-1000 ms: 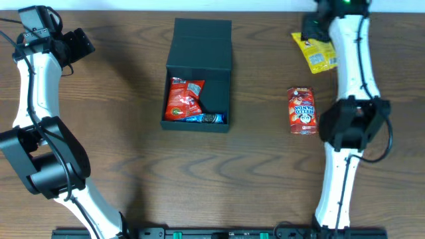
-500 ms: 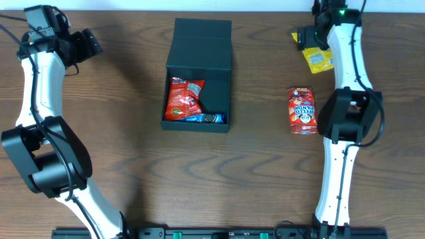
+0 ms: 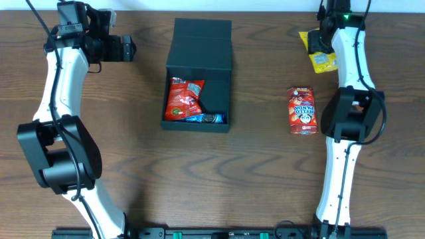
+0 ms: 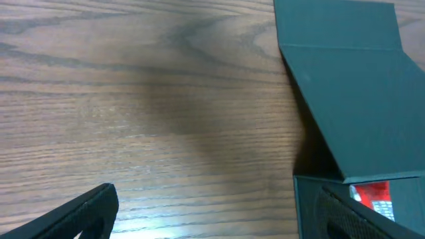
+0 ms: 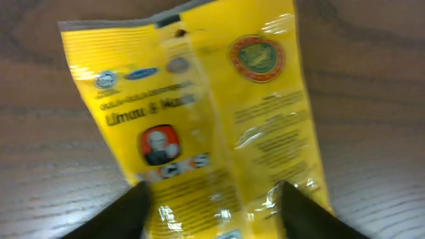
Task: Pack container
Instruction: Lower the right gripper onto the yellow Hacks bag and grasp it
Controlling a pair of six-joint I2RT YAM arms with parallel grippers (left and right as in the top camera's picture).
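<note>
desk: dark wood grain; everything on it sits in the half toward 12 o'clock.
left arm: it has swung in from the 9 o'clock edge toward the middle over the last second.
left hand: fully spread and empty, now near the lid's 9 o'clock side; its own camera looks across bare wood at the lid.
right arm: reaches up the 3 o'clock side to about 1 o'clock, little moved in the last second.
right hand: down over the yellow packet, jaws part-open and astride its end; the wrist view is blurred, so I cannot tell whether the pads touch it.
container: centre of the desk, a little toward 12 o'clock, lid laid back toward 12, unmoved.
red box: at 3 o'clock of the container, well apart from it, untouched on the desk.
red packet: inside the container, on its 9 o'clock side.
yellow packet: at about 1 o'clock, flat on the desk, partly under the right hand.
blue packet: inside, along the 6 o'clock wall.
meaning: likely the yellow packet goes in next, then the red box; the left hand seems placed to tend the lid.
</note>
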